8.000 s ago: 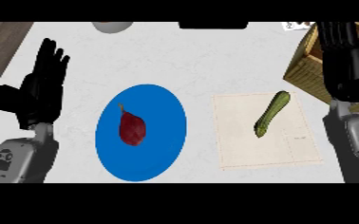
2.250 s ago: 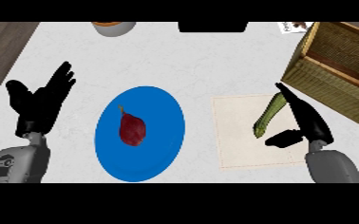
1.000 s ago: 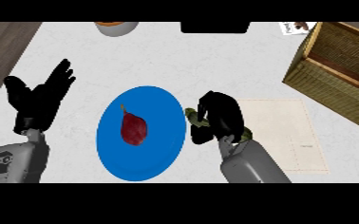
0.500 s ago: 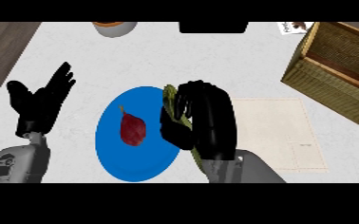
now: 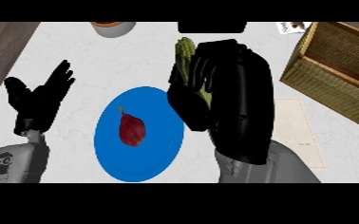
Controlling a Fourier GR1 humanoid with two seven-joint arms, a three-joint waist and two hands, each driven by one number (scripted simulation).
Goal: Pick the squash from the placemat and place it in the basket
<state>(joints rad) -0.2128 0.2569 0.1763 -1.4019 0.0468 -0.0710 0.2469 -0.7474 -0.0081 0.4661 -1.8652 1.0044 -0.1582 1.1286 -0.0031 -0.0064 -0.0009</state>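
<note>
Left hand [image 5: 38, 97] rests open, fingers up, left of the blue plate [image 5: 157, 159] on the worktop [image 5: 140, 57]. A dark red fruit [image 5: 132, 129] lies on the plate. Right hand [image 5: 228, 99], just right of the plate, is curled around the green squash [image 5: 184, 52]. Placemat [image 5: 300, 130] and wicker basket [image 5: 329, 66] lie farther right of the plate.

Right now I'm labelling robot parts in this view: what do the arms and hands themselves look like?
Both hands are glossy black, with a broad palm, slim fingers and a thumb. The right hand looms large mid-view; the left hand shows smaller at the left edge. Each sits on a smooth, rounded grey forearm entering from the lower edge. The left forearm carries a small dark marking near its bottom. No cables or sleeves are visible.
</note>
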